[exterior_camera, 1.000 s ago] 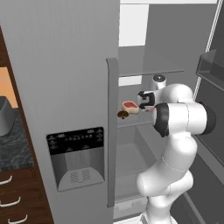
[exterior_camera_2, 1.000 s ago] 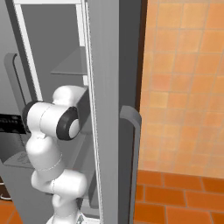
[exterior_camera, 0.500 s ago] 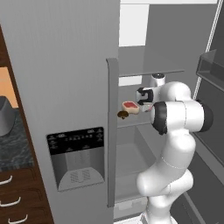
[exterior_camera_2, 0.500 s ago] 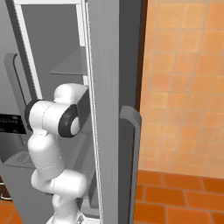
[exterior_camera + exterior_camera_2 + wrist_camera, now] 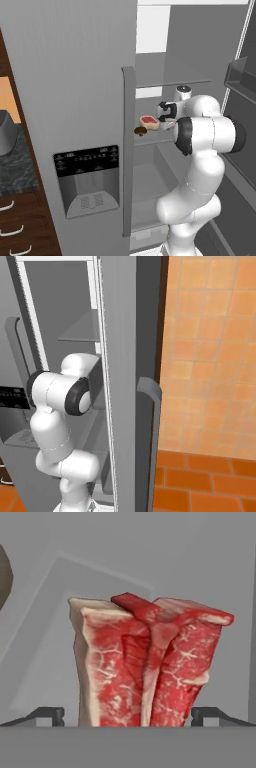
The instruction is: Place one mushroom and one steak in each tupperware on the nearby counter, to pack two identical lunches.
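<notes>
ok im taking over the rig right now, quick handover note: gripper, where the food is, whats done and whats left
Gripper: open, empty, reaching into the open fridge; a fingertip stands on each side of the steak, not closed on it.
Steak: also seen from the left base view, lying on a fridge shelf beside the closed left door.
Mushroom: on the same shelf, just in front of the steak toward the door edge.
Counter: to the left of the fridge; no tupperware is visible on the part in view.
Done: nothing looks packed yet.
Left: probably close on this steak, carry it to a tupperware, then pack the remaining food.
</notes>
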Motion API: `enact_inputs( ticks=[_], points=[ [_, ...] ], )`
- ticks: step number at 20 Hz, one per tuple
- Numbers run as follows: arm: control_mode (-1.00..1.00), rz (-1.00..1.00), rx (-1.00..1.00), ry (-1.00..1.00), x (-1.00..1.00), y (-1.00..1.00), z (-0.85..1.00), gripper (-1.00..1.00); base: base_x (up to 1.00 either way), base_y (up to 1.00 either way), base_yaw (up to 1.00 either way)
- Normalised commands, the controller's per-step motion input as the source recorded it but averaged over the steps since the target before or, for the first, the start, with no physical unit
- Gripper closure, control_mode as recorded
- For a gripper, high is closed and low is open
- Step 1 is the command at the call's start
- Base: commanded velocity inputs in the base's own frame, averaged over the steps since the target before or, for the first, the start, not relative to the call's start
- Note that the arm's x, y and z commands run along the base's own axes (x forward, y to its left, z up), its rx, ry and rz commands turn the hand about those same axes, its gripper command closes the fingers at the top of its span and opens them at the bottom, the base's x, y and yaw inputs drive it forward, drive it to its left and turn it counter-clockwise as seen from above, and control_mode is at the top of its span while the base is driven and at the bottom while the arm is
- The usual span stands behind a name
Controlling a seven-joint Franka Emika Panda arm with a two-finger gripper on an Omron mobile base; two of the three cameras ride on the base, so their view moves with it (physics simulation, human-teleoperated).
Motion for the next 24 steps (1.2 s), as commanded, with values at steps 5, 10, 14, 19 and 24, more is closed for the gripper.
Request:
enact_inputs(
  ticks=[5, 10, 14, 19, 24],
  points=[
    [-1.0, -0.12, 0.0, 0.0, -0.26, -0.01, -0.52, -1.0, 0.0, 0.0, 0.0],
    [-1.0, -0.12, 0.01, 0.0, -0.39, 0.0, -0.51, 1.0, 0.0, 0.0, 0.0],
    [-1.0, -0.05, 0.0, -0.06, -0.25, 0.05, -0.32, 1.0, 0.0, 0.0, 0.0],
    [-1.0, -0.04, 0.0, -0.14, -0.21, 0.01, -0.08, 1.0, 0.0, 0.0, 0.0],
    [-1.0, -0.04, 0.0, -0.19, -0.73, 0.1, -0.06, 1.0, 0.0, 0.0, 0.0]
  ],
)
